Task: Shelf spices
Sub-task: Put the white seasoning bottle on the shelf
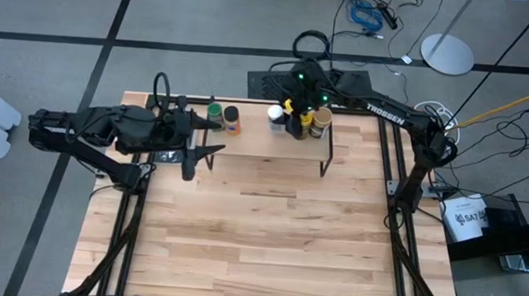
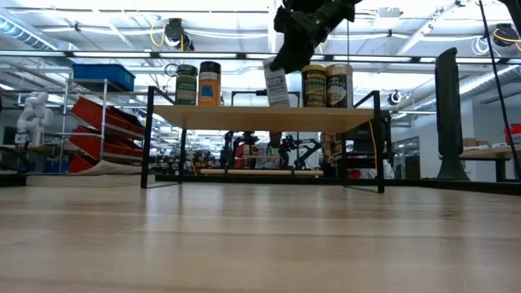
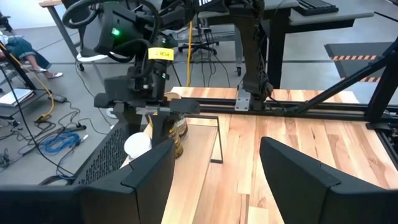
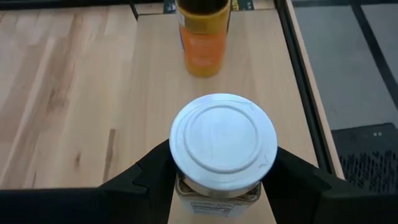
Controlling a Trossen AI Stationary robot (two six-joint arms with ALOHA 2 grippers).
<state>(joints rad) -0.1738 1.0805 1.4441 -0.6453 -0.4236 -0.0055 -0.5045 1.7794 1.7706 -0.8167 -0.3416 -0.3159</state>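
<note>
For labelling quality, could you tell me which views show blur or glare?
Low view: the white-lidded jar in the right gripper looks smeared, and the ceiling lights glare. Right wrist view: the lid is sharp. High view: evenly lit.

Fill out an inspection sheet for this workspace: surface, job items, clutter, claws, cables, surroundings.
Surface: wooden tabletop, bare in front of the shelf.
Job items: green-lidded jar, orange jar, yellow-lidded jar and tan-lidded jar stand on the shelf; white-lidded jar is tilted above it.
Clutter: nothing seen.
Claws: right claw grips the white-lidded jar; left claw open by the shelf's left end.
Cables: blue coil on the floor.
Surroundings: racks and desks behind.
</note>
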